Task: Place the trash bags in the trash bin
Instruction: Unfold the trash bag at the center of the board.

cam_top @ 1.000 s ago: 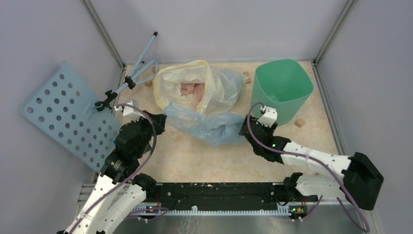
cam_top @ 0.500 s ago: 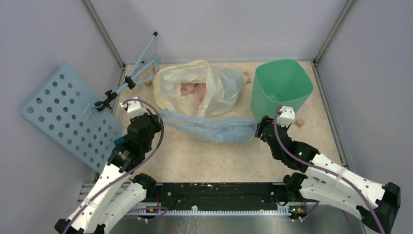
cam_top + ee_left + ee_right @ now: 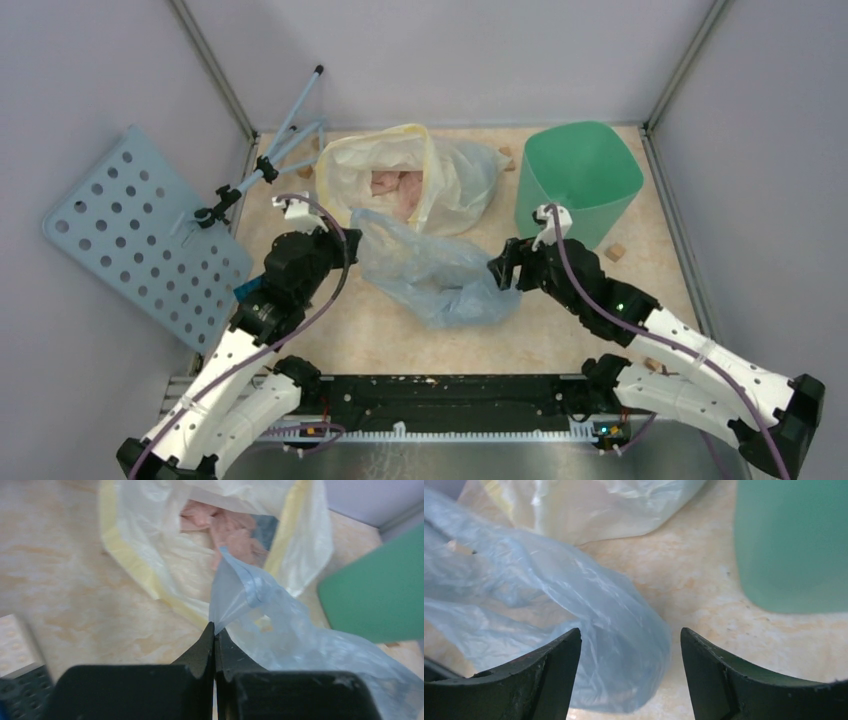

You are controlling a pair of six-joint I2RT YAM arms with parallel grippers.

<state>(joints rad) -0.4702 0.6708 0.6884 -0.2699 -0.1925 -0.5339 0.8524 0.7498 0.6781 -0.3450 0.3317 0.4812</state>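
Top view: the left pincer point(image 3: 350, 232) is pinching a corner of the pale-blue trash bag point(image 3: 430, 270), its jaws pressed together on the thin film. In the left wrist view the two fingers are meeting at their tips, and the plastic is rising from between them as a small upright flap. The rest of the trash bag is hanging crumpled above the table point(image 3: 400, 335), between the two arms and outside the trash bin point(image 3: 580, 185).

The right pincer point(image 3: 497, 270) is hovering at the right edge of the trash bag with its jaws spread wide. In the right wrist view a fold of the blue film is lying in the gap between the fingers, nearer the left one; whether the fingers are touching it cannot be told.

The trash bin is standing upright at the far right of the table, its mouth facing up, well apart from the blue plastic. A whitish bag with a yellow rim point(image 3: 400, 180) is lying just behind the trash bag, open and showing pinkish contents. A pale-blue perforated board point(image 3: 130, 235) is leaning at the left side.
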